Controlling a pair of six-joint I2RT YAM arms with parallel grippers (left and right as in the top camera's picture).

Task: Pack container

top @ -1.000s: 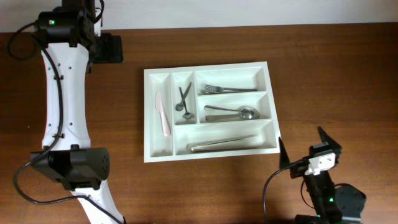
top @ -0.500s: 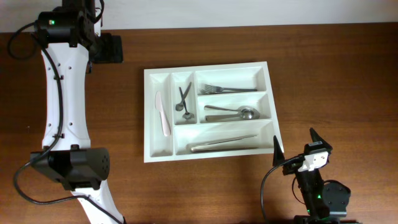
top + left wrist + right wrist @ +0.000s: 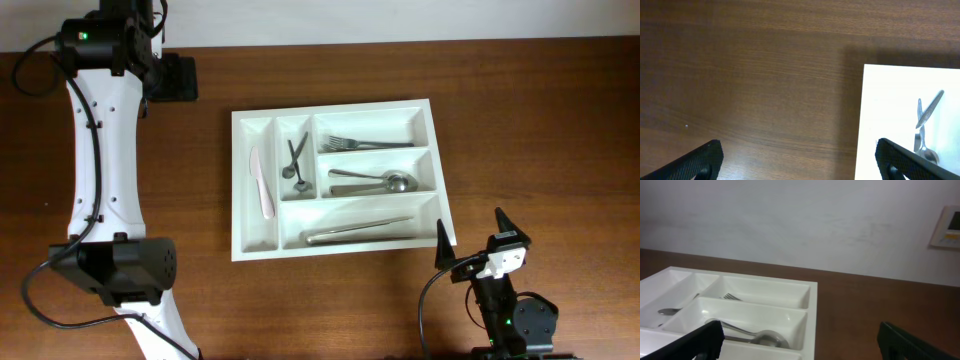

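Note:
The white cutlery tray (image 3: 240, 180) lies mid-table. It holds a white plastic knife (image 3: 261, 184) and small dark spoons (image 3: 294, 160) in the two narrow upright slots, a fork (image 3: 365, 144), a spoon (image 3: 372, 181) and a metal knife (image 3: 357, 232) in the long ones. My left gripper (image 3: 799, 160) is open and empty over bare wood left of the tray's edge (image 3: 890, 100). My right gripper (image 3: 472, 240) is open and empty near the front edge, right of the tray. Its view shows the tray (image 3: 810, 310) and the spoon (image 3: 765, 338).
The brown wooden table (image 3: 520, 130) extends around the tray. The left arm's white links (image 3: 100, 150) run along the left side. A white wall (image 3: 800, 220) with a small panel (image 3: 946, 227) stands behind the table.
My right gripper has moved lower and shifted slightly left. The left arm and the tray's contents have not moved.

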